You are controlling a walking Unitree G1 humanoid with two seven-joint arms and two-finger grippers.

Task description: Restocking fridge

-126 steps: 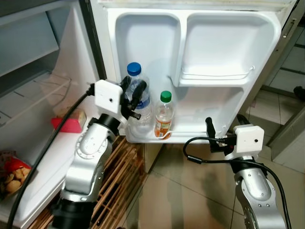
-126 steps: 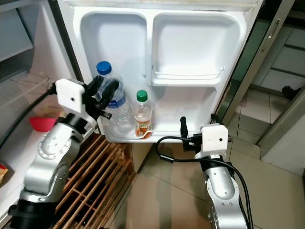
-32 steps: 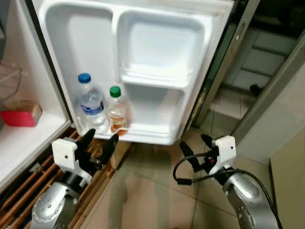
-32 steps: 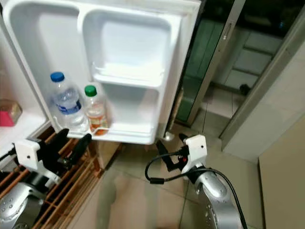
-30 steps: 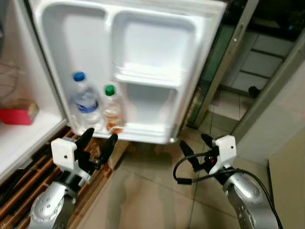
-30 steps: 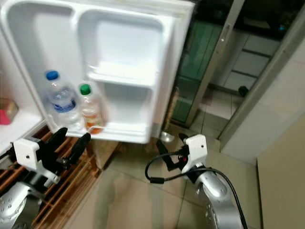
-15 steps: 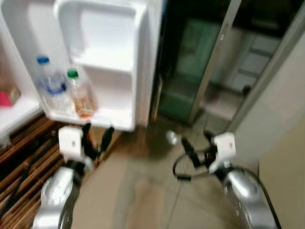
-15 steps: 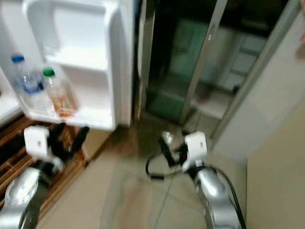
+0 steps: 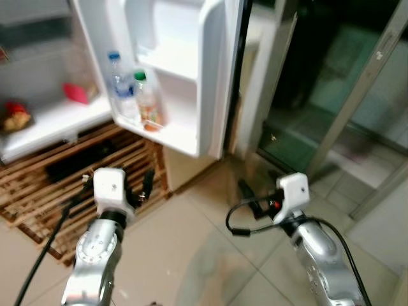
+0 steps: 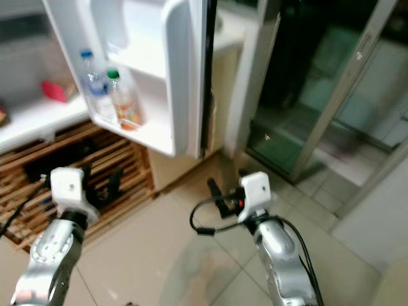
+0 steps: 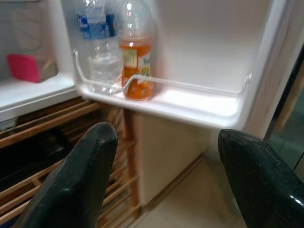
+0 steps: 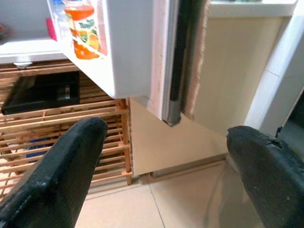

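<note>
Nearest, the left hand [image 9: 137, 191] and right hand [image 12: 161, 166] hang spread wide, holding nothing. Beyond, at about eleven o'clock, the water bottle [image 9: 118, 80] and juice bottle [image 11: 136, 66] stand touching on the fridge door [image 9: 210, 76] shelf. Plastic bottles probably feel weighty and slick; grip mid-body. Left wrist view reveals the shelf rail [image 11: 190, 87]; head views show the pink box [image 9: 76, 92].

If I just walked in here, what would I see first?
You would first see the open white fridge door, with a blue-capped water bottle and a green-capped orange juice bottle standing side by side on its bottom shelf. Low down over the tiled floor hang the left claw and right claw, both open and empty.
</note>
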